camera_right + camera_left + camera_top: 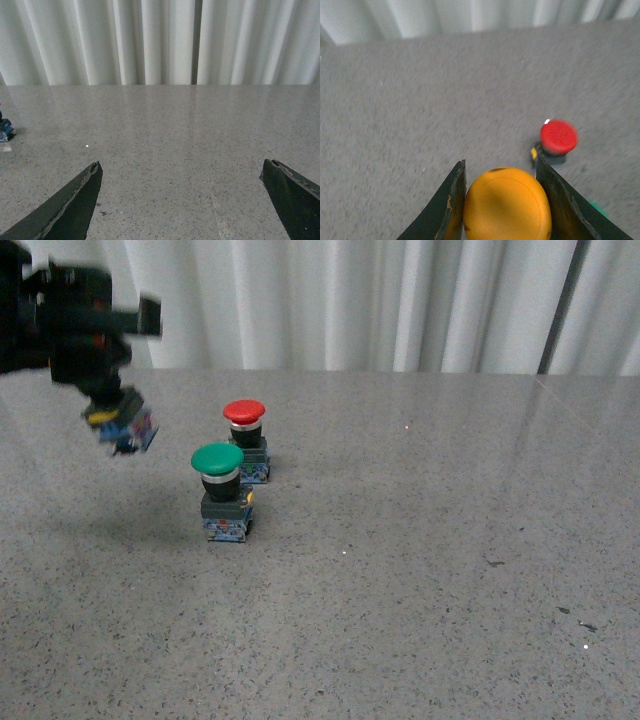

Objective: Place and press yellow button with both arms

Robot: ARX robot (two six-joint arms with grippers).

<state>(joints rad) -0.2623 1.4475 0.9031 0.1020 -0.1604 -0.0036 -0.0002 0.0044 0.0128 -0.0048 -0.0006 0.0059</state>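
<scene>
In the front view my left gripper (105, 408) is at the far left, raised above the table, shut on the yellow button (125, 426), which hangs tilted with its blue base showing. In the left wrist view the round yellow cap (507, 205) sits clamped between the two black fingers of the left gripper (500, 161). My right gripper (181, 164) shows only in the right wrist view. Its jaws are wide apart and empty, low over bare table. The right arm is out of the front view.
A green-capped button (218, 460) and a red-capped button (244, 412) stand upright on the grey speckled table (450, 540), to the right of the held button. The red one also shows in the left wrist view (559, 136). White curtains (400, 300) hang behind the table.
</scene>
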